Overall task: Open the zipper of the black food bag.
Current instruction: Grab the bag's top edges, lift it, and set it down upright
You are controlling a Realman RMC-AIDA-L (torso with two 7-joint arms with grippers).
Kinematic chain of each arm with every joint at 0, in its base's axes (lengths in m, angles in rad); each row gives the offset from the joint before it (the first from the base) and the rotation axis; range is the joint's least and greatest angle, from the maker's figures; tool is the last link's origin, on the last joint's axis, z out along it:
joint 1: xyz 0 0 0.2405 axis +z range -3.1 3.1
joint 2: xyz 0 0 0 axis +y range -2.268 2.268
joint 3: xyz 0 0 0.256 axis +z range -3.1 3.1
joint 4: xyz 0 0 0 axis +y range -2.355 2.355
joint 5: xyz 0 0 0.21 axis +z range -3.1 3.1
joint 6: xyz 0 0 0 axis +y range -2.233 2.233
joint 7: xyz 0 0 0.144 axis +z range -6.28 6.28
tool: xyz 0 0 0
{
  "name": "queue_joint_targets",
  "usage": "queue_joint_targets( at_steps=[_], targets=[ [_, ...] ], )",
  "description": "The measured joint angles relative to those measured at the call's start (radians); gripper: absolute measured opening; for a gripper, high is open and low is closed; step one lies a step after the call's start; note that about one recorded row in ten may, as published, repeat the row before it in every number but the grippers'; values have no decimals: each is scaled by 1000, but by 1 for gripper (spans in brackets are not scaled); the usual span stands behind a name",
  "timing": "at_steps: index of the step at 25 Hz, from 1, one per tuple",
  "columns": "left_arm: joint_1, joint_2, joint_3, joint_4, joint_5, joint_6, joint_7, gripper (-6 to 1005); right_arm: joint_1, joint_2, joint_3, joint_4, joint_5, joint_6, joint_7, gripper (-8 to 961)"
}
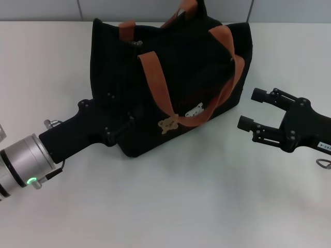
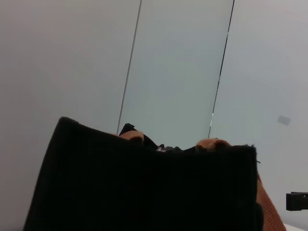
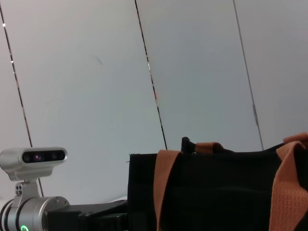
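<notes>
The black food bag (image 1: 170, 77) stands on the white table, its orange-brown strap handles (image 1: 155, 77) draped over the top and two small bear patches (image 1: 168, 125) on the near side. The zipper runs along the dark top seam between the handles. A small metal piece (image 1: 136, 44) shows at its left end, seen as a glint (image 2: 161, 148) in the left wrist view. My left gripper (image 1: 111, 114) is pressed against the bag's left end, black on black. To the right of the bag, my right gripper (image 1: 249, 109) is open, apart from it and holding nothing.
The white table (image 1: 181, 206) stretches bare in front of the bag. A tiled wall (image 1: 51, 9) rises just behind it. A small metal ring (image 1: 325, 164) lies at the right edge. The left arm's silver wrist (image 1: 23, 163) reaches in from the lower left.
</notes>
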Motion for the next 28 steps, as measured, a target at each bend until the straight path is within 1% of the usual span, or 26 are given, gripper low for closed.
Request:
queue_joint_targets(
  at_steps=[5,11,15,20,21,22,23,25,26,27,28],
  targets=[
    [-4,0,-1,-1,0,-1,2,344,1,0,1,0,0,3,0,830],
    [-5,2,-1,4,0,-2,2,222,14,0,2,0,0,19,-1,830],
    [-3,6,-2,14,0,-1,2,184,22,0,2,0,0,26,-1,829],
    [19,11,-26,57,0,13,-24,159,26,0,2,0,0,29,-2,829],
    [25,12,-27,72,0,19,-35,155,26,0,2,0,0,31,-2,829],
    [40,13,-27,114,0,36,-64,150,27,0,2,0,3,34,-3,829],
    [40,13,-27,114,0,36,-64,146,27,0,2,0,3,34,-3,829],
    [54,14,-27,154,0,55,-92,138,27,0,2,0,9,36,-3,829],
    [62,16,-28,182,0,67,-110,134,27,0,2,0,10,36,-3,829],
    [77,21,-28,243,0,85,-140,130,27,0,2,0,12,37,-4,829],
    [77,21,-28,243,0,85,-140,124,27,0,2,0,12,37,-4,829]
  ],
)
